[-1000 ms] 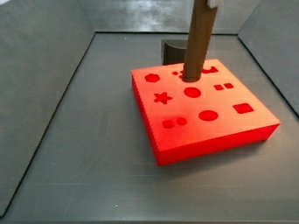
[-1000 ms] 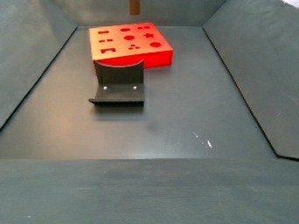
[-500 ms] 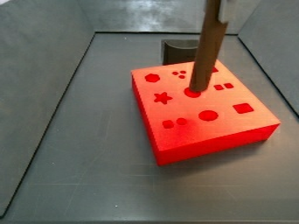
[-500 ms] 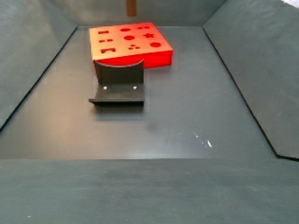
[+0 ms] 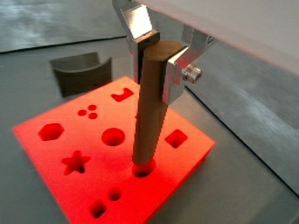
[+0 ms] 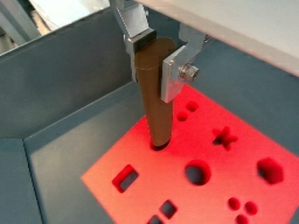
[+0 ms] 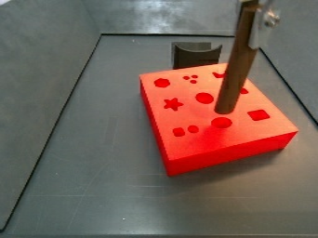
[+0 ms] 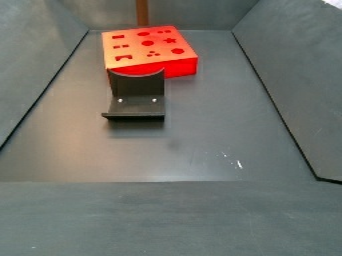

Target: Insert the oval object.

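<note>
Insertion step: my gripper [image 5: 156,54], above the red block [image 7: 236,139], grasps the oval object [image 5: 149,109] upright; tip hovers just above a hole; next, press straight down.

Floor: dark grey matte floor [image 8: 174,200], flat and even from near to far.
Marks: a few pale scuffs [image 8: 234,160] on the floor, right of the middle.
Left wall: grey panel [image 8: 30,60] sloping up and outward from the floor.
Right wall: matching grey panel [image 8: 301,70], a straight seam at its foot.
Far wall: lighter grey panel [image 7: 125,17] with a soft, diffuse sheen.
</note>
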Tool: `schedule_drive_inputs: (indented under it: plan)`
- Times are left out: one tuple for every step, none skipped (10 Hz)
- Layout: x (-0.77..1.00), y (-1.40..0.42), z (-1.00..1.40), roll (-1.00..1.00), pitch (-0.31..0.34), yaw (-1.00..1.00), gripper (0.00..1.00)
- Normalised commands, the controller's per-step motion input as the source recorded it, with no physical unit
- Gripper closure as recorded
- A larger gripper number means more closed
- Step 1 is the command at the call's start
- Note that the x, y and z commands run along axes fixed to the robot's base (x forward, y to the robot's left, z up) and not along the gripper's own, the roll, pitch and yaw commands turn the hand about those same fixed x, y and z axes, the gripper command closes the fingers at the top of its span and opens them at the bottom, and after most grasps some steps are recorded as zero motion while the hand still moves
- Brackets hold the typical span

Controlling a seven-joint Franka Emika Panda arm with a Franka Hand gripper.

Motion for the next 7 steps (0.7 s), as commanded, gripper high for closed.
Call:
schedule_drive_inputs:
  plan:
    - [0.46, -0.01, -0.12, 0.04, 0.0, -0.59, 1.0]
    - [0.0, 0.0, -0.01, 0.05, 0.004, -0.13, 1.0]
    - [0.0, 0.0, -0.08, 0.0, 0.0, 0.0, 1.0]
    - [0.0, -0.02, -0.23, -0.01, -0.03, -0.06, 1.0]
    - [-0.08, -0.04, -0.31, 0.0, -0.04, -0.09, 1.0]
    - [-0.08, -0.02, -0.31, 0.0, -0.043, -0.09, 1.0]
    - [0.0, -0.02, -0.13, -0.03, -0.037, -0.03, 1.0]
